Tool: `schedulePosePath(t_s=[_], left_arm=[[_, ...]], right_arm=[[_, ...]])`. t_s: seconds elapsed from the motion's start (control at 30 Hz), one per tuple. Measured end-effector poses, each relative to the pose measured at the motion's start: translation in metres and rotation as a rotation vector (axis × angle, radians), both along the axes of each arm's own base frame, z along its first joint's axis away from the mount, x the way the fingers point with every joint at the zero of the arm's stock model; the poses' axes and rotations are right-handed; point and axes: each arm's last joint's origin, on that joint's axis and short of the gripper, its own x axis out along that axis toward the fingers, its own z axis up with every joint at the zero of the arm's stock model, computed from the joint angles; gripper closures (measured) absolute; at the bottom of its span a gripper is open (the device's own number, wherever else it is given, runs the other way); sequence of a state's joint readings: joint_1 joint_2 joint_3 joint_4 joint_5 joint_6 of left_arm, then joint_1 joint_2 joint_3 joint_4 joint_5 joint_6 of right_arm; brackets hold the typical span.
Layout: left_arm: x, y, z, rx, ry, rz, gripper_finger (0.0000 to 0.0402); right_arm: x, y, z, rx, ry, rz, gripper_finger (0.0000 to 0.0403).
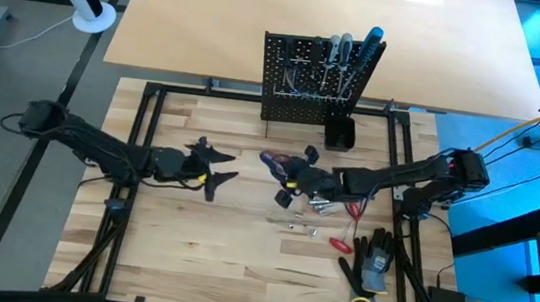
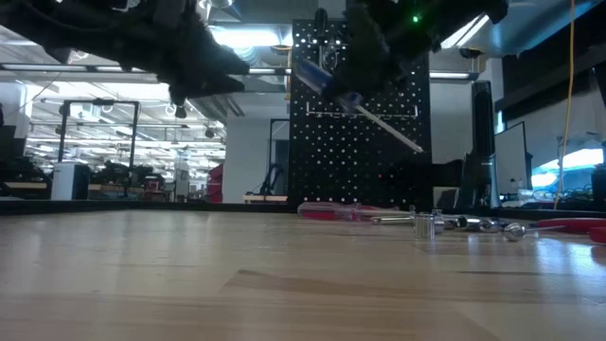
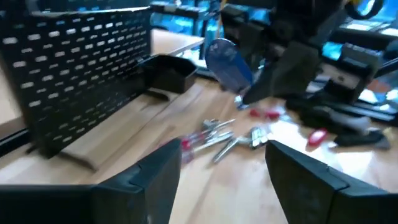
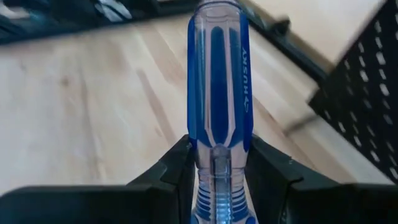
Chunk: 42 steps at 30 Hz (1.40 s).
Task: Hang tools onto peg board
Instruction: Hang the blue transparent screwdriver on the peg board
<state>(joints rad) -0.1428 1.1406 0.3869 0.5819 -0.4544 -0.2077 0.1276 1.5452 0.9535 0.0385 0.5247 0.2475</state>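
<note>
- Currently clamped by the right claw (image 4: 214, 165): a blue screwdriver (image 4: 217, 81), gripped at the base of its clear blue handle and held up off the bench (image 1: 220, 246).
- Seen from the low view, same screwdriver (image 2: 355, 99) tilted, handle high, thin shaft slanting down in front of the peg board (image 2: 360, 114).
- Left claw (image 1: 216, 166) spread wide with nothing between its fingers (image 3: 155, 180), hanging above the bench, near the right claw (image 1: 292, 179) but apart from it.
- Peg board (image 1: 310, 80) upright beyond both claws, at the far edge of the bench, with several tools (image 1: 346, 50) already hung on it, one with a blue handle.
- Small black cup (image 1: 339, 131) just in front of the board, near its foot.
- Loose metal bits (image 1: 317, 204) and a red-handled screwdriver (image 3: 193, 144) lying on the bench under and just beside the right claw.
- Another red-handled tool (image 1: 341, 245) and a pair of black gloves (image 1: 370, 267) lying nearer the front edge, on the right claw's side.
</note>
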Motion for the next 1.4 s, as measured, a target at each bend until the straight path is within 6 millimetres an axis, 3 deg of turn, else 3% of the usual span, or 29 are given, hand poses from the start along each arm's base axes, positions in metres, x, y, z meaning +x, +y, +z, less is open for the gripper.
schedulePosePath(t_s=[0.27, 0.47, 0.8, 1.07, 1.4], left_arm=[[0.041, -0.007, 0.009, 0.026, -0.043, -0.027, 0.0178], [0.068, -0.008, 0.008, 0.067, -0.025, -0.025, 0.0178], [0.106, -0.010, 0.011, 0.138, -0.041, -0.021, 0.0178], [0.117, -0.004, -0.001, 0.170, 0.004, -0.002, 0.0185], [0.121, 0.000, -0.002, 0.190, -0.055, 0.021, 0.0268]], right_arm=[[-0.004, -0.006, -0.007, -0.126, -0.177, 0.061, 0.0286], [-0.008, -0.018, 0.012, -0.153, -0.417, 0.155, 0.0286], [-0.008, -0.017, 0.025, -0.170, -0.555, 0.302, 0.0285], [-0.009, -0.016, 0.032, -0.242, -0.606, 0.344, 0.0285], [-0.009, -0.016, 0.034, -0.291, -0.614, 0.355, 0.0285]])
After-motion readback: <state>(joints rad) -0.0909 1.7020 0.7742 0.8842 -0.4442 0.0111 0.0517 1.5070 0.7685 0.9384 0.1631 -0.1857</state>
